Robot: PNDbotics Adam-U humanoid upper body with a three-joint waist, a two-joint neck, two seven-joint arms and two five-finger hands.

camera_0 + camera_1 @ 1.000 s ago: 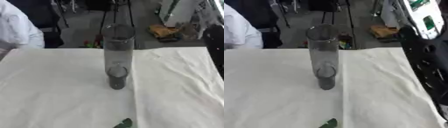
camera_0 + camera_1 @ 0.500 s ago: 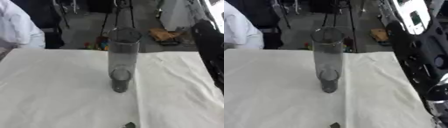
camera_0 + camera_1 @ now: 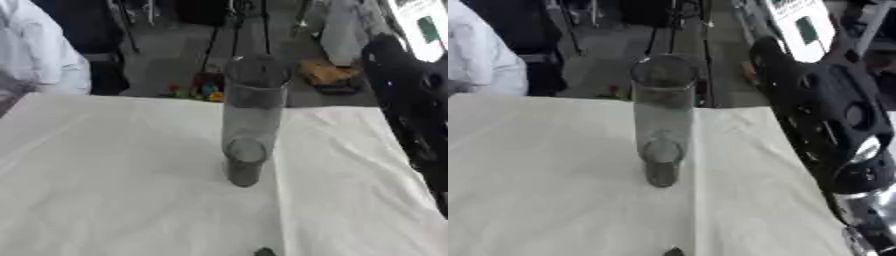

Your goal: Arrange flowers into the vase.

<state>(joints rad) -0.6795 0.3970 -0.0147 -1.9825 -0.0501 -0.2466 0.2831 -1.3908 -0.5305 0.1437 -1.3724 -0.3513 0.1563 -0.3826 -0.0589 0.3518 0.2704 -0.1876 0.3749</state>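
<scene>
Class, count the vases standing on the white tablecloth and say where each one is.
1: a tall clear glass vase upright near the middle of the tablecloth. None seems hidden.

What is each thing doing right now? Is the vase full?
Vase: upright on the cloth, clear, no flowers in it.
Cloth: spread flat over the table, lightly creased.
Right arm: reaching in along the right side; hand partly visible.
Dark bit: lying at the cloth's near edge, too cut off to identify.

My right arm (image 3: 824,130) comes in along the right edge, black with silver joints low down. My right hand partly shows in both views; my left hand shows in neither.
</scene>
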